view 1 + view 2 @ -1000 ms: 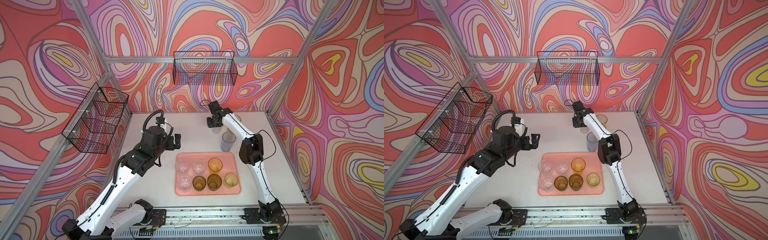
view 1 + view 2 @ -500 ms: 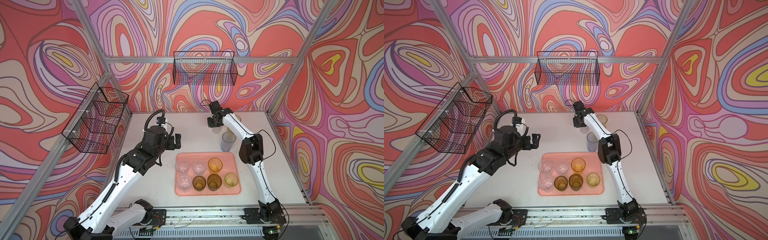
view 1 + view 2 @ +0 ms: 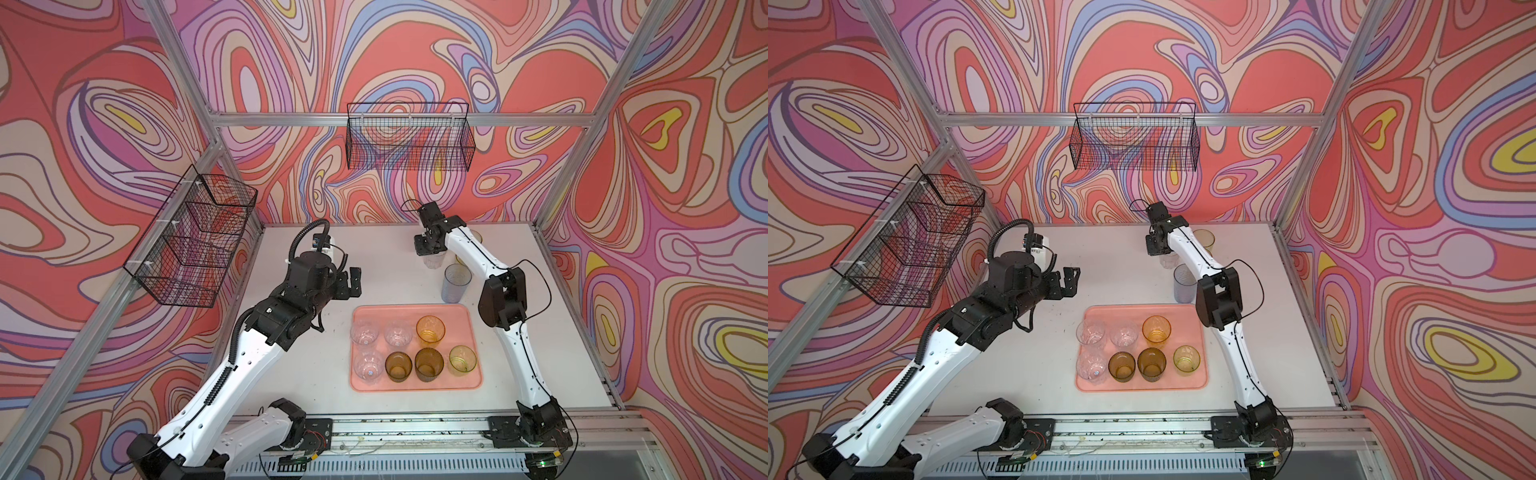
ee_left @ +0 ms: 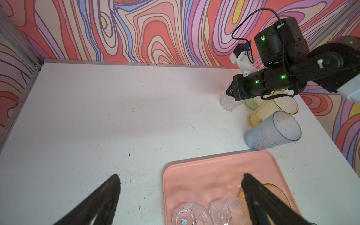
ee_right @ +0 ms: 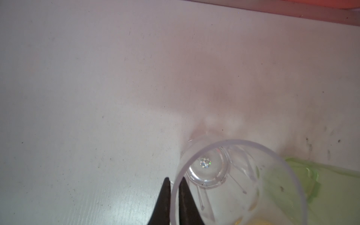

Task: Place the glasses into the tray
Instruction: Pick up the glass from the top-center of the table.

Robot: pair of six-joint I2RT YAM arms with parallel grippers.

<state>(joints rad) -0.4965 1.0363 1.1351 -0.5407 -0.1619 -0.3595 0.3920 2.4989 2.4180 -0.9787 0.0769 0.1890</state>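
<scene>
White tabletop (image 3: 316,374) under swirling walls (image 3: 374,62), and we see the right gripper (image 5: 174,180) has just pinched shut on the rim of the clear tumbler (image 5: 224,169) near the back wall, so a lift toward the pink tray (image 3: 473,316), seven glasses (image 3: 430,328) aboard, looks ready. Left gripper (image 4: 181,176) hangs spread wide and empty beside the tray; no writing we can read

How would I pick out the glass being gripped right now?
Find the flat salmon-pink tray, then look beyond it, past the tall blue-grey tumbler. The short clear tumbler stands there, rim pinched by the right tool; the green tumbler and yellow tumbler beside it are tinted.
</scene>
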